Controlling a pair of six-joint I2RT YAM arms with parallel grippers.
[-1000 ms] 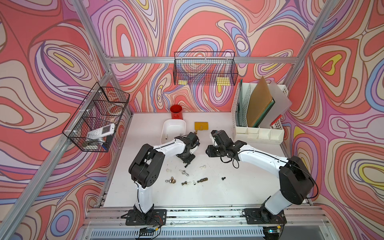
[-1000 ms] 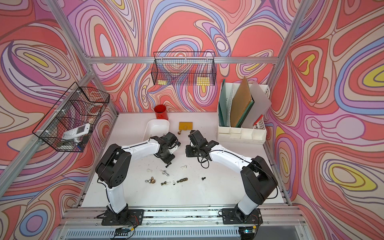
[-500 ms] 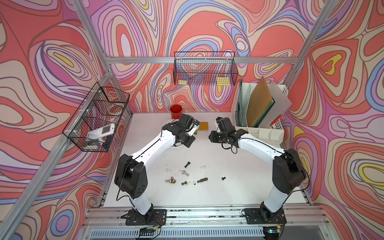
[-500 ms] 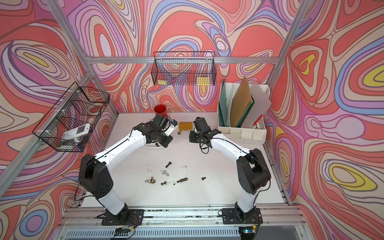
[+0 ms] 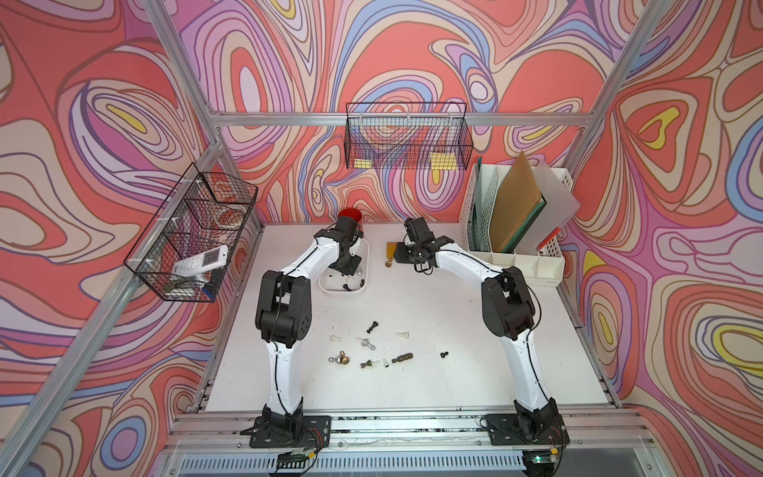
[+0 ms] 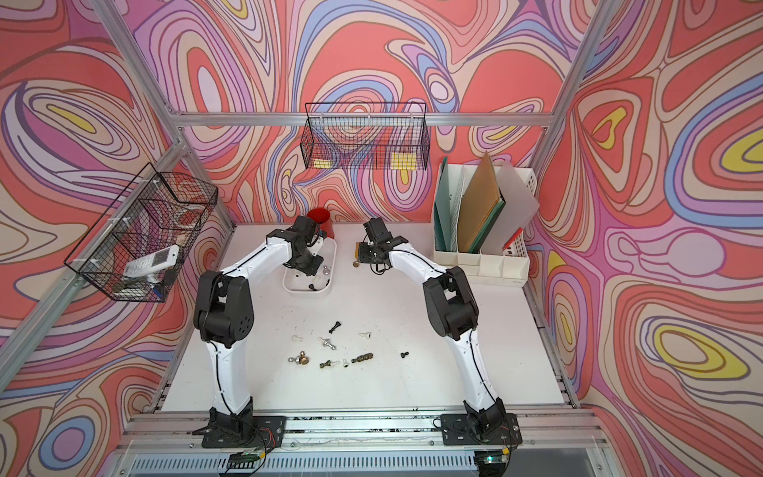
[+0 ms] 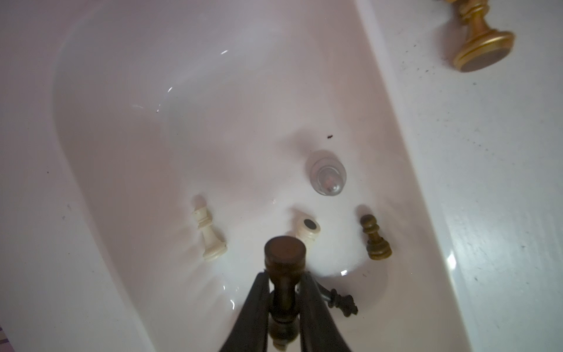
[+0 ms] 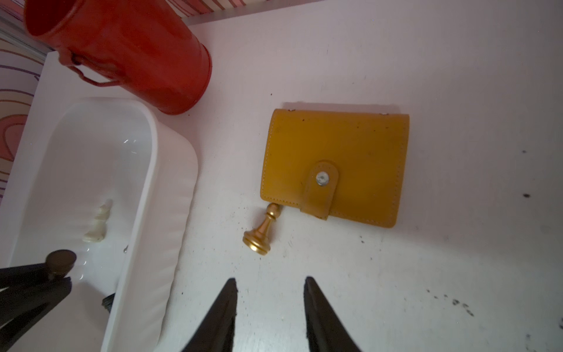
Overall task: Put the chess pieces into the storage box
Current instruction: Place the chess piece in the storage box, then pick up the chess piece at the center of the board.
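Over the storage box [image 5: 342, 291], at about 11 o'clock on the worktop [image 5: 454, 371], the left pincer [image 7: 284, 283] pinched a dark brown piece [image 7: 285, 250] by its stem, clear of the box floor. Beneath it lay a white piece [image 7: 208, 233], a silver piece [image 7: 328, 176] and an olive pawn [image 7: 375, 240]. The right pincer [image 8: 269, 301] hung spread and empty near 12 o'clock, just short of a gold pawn [image 8: 262, 232] lying on its side against a yellow wallet [image 8: 335, 167].

Two risks stood out. Let go from that height, the brown piece could bounce off the pieces below, and the box looked shallow enough for it to hop out. The gold pawn would likely roll on its round base under an off-centre squeeze, and the wallet's edge left one finger little room.

A second before, the left pincer had been low near the middle of the worktop, at the back edge of the loose chess pieces [image 5: 402, 357], and the right higher up, behind them. Since then the left had swung back to the box and the right to the wallet. The loose pieces seemed not to have moved.
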